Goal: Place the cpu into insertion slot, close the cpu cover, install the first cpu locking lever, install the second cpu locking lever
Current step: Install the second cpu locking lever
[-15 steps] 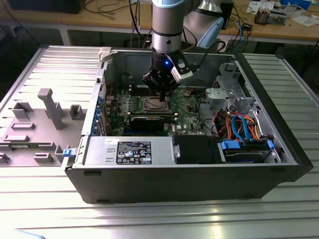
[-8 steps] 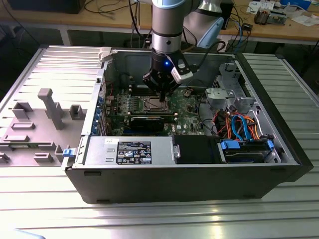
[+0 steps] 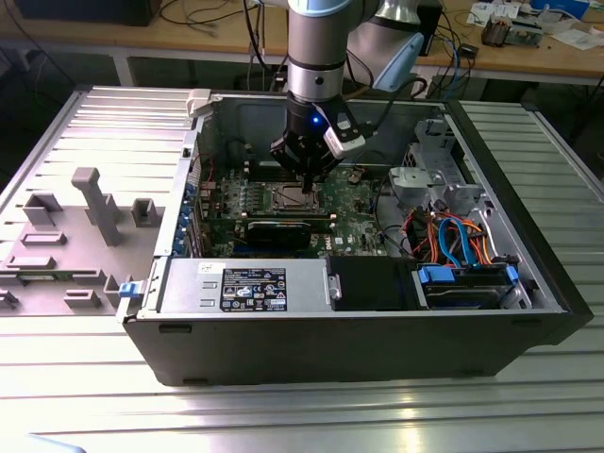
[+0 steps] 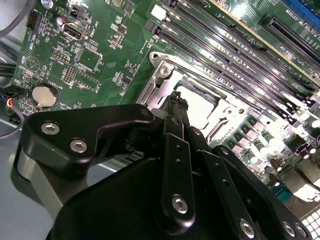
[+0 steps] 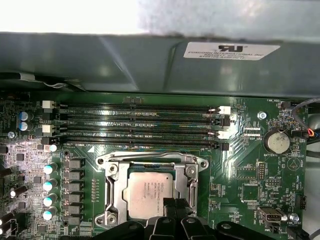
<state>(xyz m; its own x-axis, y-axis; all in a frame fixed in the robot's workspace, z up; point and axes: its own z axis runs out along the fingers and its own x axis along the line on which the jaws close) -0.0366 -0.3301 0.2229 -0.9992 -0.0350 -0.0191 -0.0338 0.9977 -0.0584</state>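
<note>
The open computer case (image 3: 377, 311) lies on the table with its green motherboard (image 5: 240, 180) exposed. On the board, the insertion slot (image 5: 112, 192) already holds the cpu (image 5: 149, 192), silver top up, and the cpu cover (image 5: 150, 161) appears to lie flat, framing the chip. The locking levers are hard to make out, so that step looks unfinished. The gripper (image 5: 174, 202) hangs at the chip's edge, its fingers (image 4: 179, 117) pressed together and holding nothing.
</note>
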